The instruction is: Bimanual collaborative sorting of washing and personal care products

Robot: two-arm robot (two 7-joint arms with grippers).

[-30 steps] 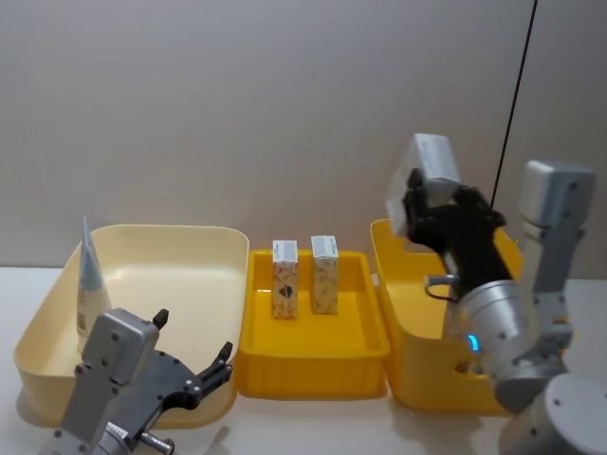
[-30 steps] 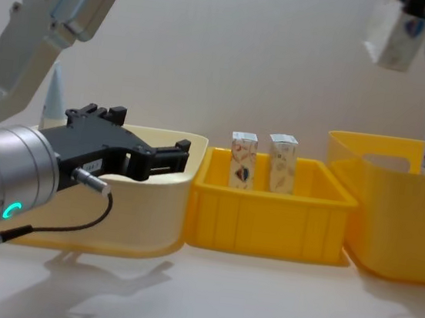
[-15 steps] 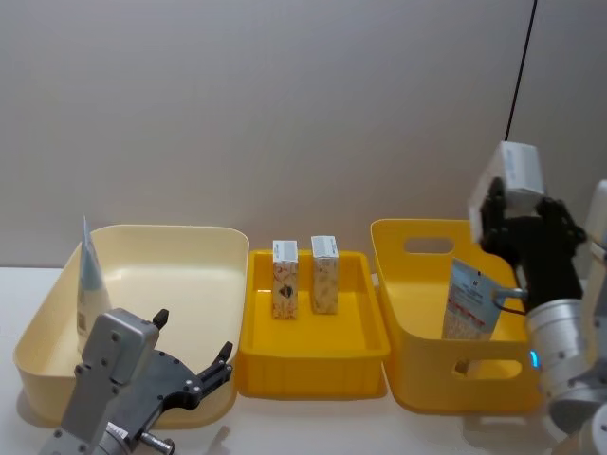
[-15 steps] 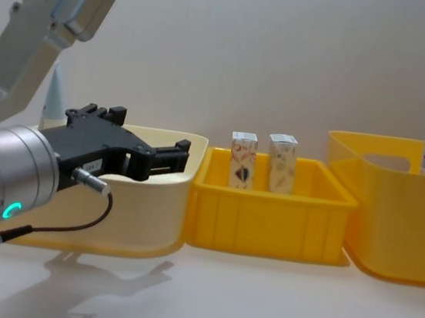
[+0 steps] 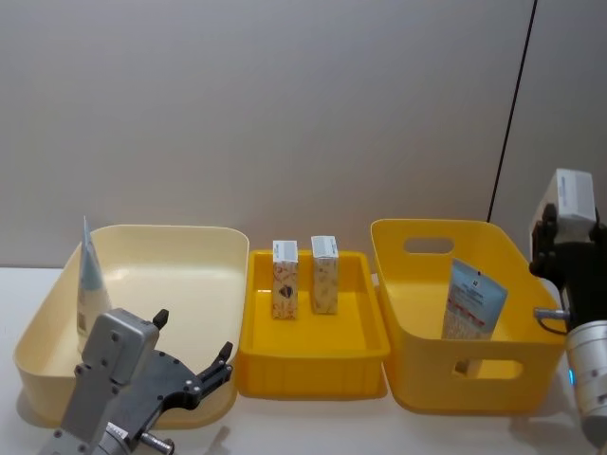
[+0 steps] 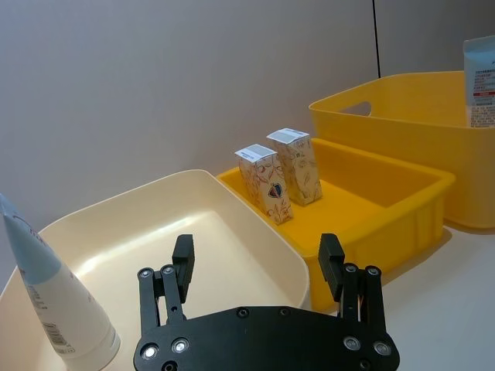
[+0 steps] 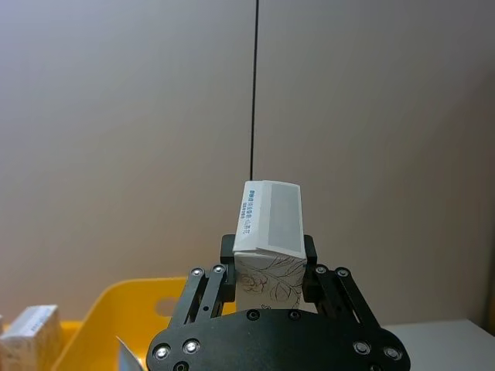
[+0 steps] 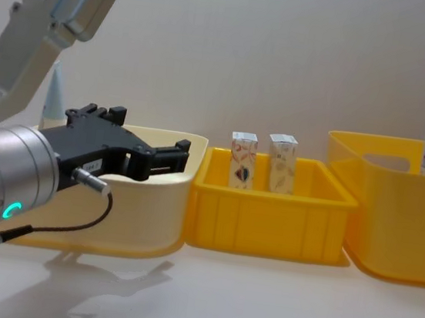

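While two cartons (image 5: 285, 278) are standing sorted ahead of the spread, empty left end effector (image 6: 255, 270), the right end effector (image 7: 267, 270) is pinching another white carton (image 7: 268, 232), not yet binned.

White table (image 8: 257, 304), three bins directly on it in one row. Landmark: shallow yellow tray (image 5: 313, 353) in the middle. Cream bin (image 5: 180, 248) just beside the tray on the robot's left, walls near touching. Deep yellow bin with handle cutouts (image 5: 474, 374) just beside the tray on the robot's right, taller than the tray. Table surface in front of the tray is plain white.
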